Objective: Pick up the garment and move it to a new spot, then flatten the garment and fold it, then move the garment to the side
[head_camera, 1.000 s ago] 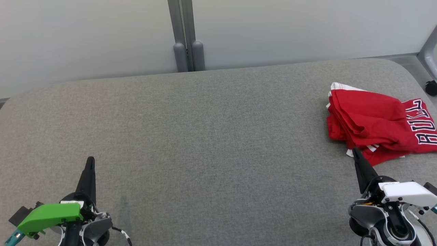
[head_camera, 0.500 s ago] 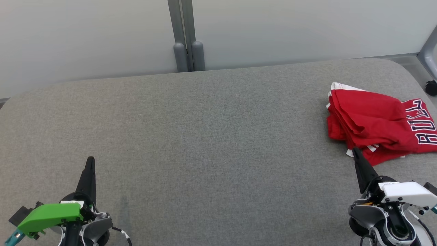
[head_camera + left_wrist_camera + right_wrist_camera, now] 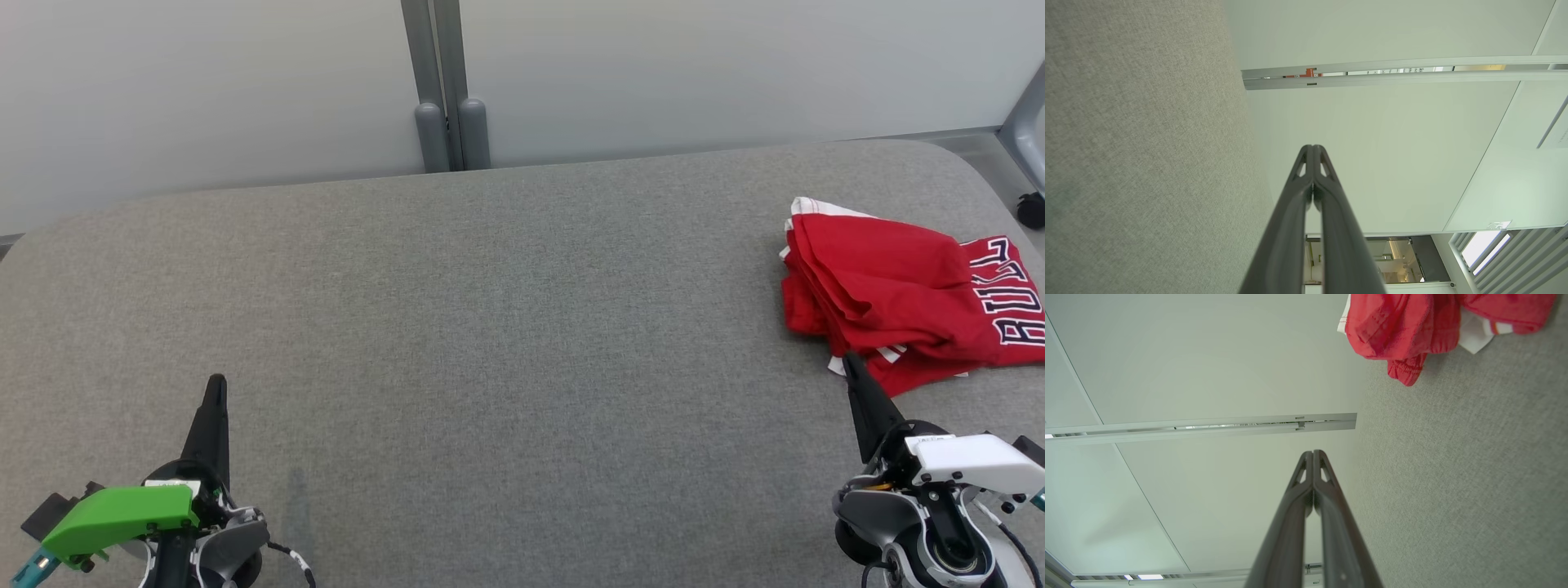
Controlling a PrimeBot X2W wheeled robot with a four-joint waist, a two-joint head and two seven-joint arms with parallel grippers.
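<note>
Grey woven desk (image 3: pixel 490 327); folded red garment (image 3: pixel 890 294) far right, just beyond right tool (image 3: pixel 847 361); left tool (image 3: pixel 215 382) well apart; both pinched together, empty.

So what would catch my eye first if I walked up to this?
The red garment with white trim and lettering stands out at once, lying bunched at the far right of the grey fabric table. Next come two dark, pointed grippers at the near edge, both shut: the left gripper with a bright green cover at its base, and the right gripper close to the garment's near edge.
</note>
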